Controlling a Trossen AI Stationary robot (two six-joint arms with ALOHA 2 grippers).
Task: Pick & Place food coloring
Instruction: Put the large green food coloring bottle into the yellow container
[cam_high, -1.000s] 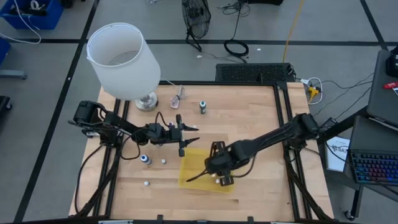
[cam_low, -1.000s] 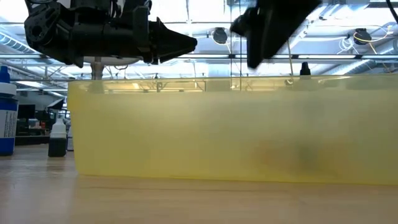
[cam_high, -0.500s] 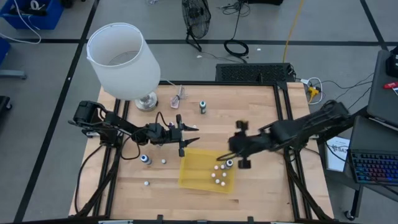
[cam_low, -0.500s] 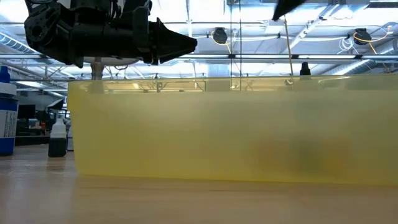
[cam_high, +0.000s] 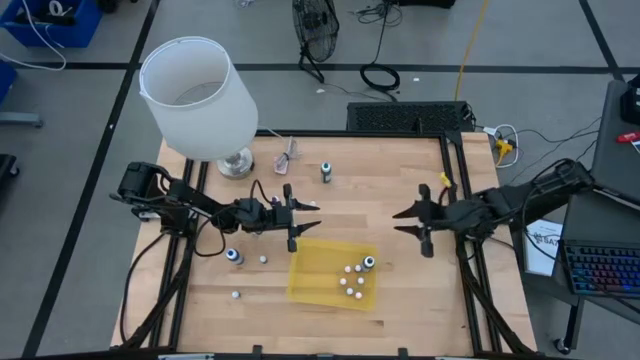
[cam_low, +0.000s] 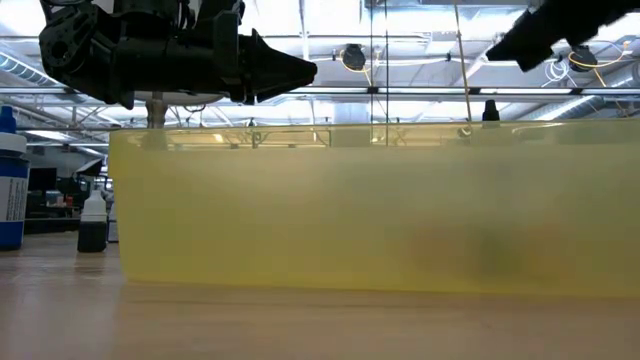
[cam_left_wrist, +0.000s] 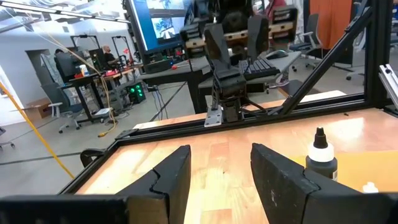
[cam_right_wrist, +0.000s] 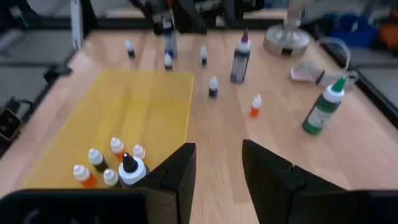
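The food coloring bottles are spread out. Several tiny ones (cam_high: 352, 281) and a dark one with a pale cap (cam_high: 369, 263) stand in the yellow tray (cam_high: 318, 270). A green one (cam_high: 325, 172), a blue one (cam_high: 235, 257) and two small whitish ones (cam_high: 263, 259) stand on the table. My left gripper (cam_high: 305, 212) hangs open above the tray's far left corner, pointing level, with nothing between its fingers (cam_left_wrist: 221, 180). My right gripper (cam_high: 400, 222) stands open in the air to the right of the tray, and it too is empty (cam_right_wrist: 217, 180).
A white-shaded lamp (cam_high: 198, 98) stands at the table's far left corner. A clear pinkish object with a stick (cam_high: 287, 157) lies beside it. In the low view the tray's near wall (cam_low: 380, 210) fills most of the picture. The green bottle stands on the wood between the tray and the far edge.
My right gripper has risen from over the tray's near right part and drawn back toward the table's right edge, tipping up toward level. The bottles in the tray that it covered now show. My left gripper has kept still.
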